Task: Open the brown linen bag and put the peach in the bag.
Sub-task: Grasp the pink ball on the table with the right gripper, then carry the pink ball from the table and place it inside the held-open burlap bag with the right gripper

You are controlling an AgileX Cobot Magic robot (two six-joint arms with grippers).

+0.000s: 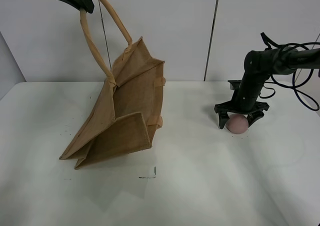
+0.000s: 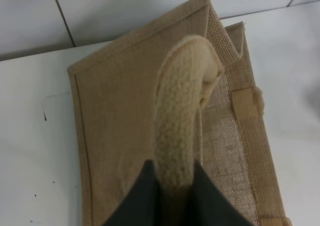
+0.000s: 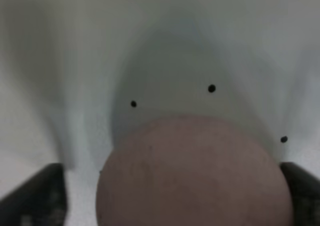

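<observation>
Nearest us the white table (image 1: 210,191) bears a small black corner mark (image 1: 151,174) and scattered dark specks (image 3: 211,88). Further back, the brown linen bag (image 1: 127,111) leans on the table's left part, its mouth gaping, the left gripper (image 1: 80,3) clamped on one beige handle (image 1: 95,43). Well apart to the right, the right gripper (image 1: 239,120) stands wide open astride the peach (image 1: 237,124) on the table. Behind we see pale wall panels (image 1: 165,31) with dark seams (image 1: 211,33)

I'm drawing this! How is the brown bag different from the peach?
The brown linen bag is big, tan and angular; the peach is small, pink and round. The bag is held tilted by its handle in the left gripper; the peach sits inside the open right gripper. Both touch the white table.
</observation>
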